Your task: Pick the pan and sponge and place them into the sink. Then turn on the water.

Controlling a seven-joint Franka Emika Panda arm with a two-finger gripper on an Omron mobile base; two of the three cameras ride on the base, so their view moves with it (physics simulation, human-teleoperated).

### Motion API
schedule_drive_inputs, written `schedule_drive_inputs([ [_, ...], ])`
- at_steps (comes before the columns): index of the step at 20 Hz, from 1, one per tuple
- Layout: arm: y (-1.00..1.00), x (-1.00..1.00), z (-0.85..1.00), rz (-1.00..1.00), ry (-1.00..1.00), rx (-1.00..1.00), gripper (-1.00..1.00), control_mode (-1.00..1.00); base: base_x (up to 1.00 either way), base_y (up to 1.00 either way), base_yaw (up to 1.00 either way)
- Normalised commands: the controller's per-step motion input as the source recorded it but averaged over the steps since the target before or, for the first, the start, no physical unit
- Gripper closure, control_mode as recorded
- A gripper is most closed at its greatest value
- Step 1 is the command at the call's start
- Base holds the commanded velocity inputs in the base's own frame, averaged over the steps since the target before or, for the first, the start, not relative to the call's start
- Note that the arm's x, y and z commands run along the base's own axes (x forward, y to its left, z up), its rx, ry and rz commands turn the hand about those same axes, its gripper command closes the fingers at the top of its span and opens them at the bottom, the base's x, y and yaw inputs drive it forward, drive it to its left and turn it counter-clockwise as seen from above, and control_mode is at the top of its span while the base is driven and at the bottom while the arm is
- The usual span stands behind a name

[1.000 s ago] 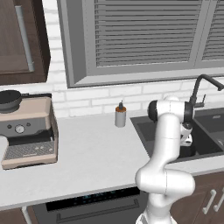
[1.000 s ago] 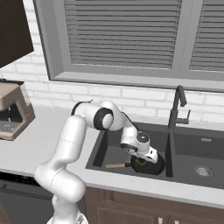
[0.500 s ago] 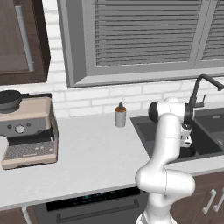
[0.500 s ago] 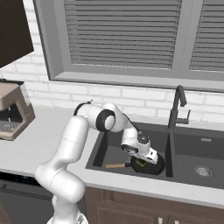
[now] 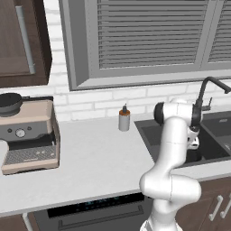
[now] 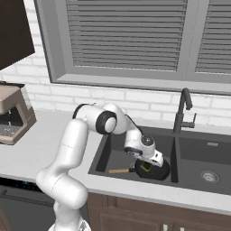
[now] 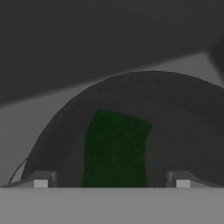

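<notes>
Your gripper [image 7: 111,181] stands with fingers spread wide, gripping nothing; the sponge [image 7: 114,151] lies between them inside the pan [image 6: 153,170] in the sink [image 6: 104,153], long axis pointing away; the tap [image 6: 181,113] rises behind.

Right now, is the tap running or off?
Off. In the right base view no stream falls from the tap into the sink, where the pan and the sponge already lie.

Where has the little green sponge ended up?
The sponge lies in the pan, which sits in the left basin of the sink, left of the tap. In the hand view it lies between the open jaws.
</notes>
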Motion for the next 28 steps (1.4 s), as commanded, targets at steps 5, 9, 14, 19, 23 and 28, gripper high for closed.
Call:
schedule_drive_inputs([
  [5,0.0,-0.12,0.84,-0.03,0.05,0.0,-1.0,-1.0,0.0,0.0,0.0],
  [9,0.04,-0.3,0.82,-0.01,0.05,0.0,-1.0,-1.0,0.0,0.0,0.0],
  [14,0.3,-0.37,0.65,0.0,0.03,0.0,-1.0,-1.0,0.0,0.0,0.0],
  [19,0.32,-0.36,0.61,0.0,0.07,0.0,-1.0,-1.0,0.0,0.0,0.0],
  [23,0.41,-0.33,0.57,0.0,0.06,0.0,-1.0,-1.0,0.0,0.0,0.0],
  [28,0.27,-0.1,0.96,0.0,0.07,0.0,-1.0,-1.0,0.0,0.0,0.0],
])
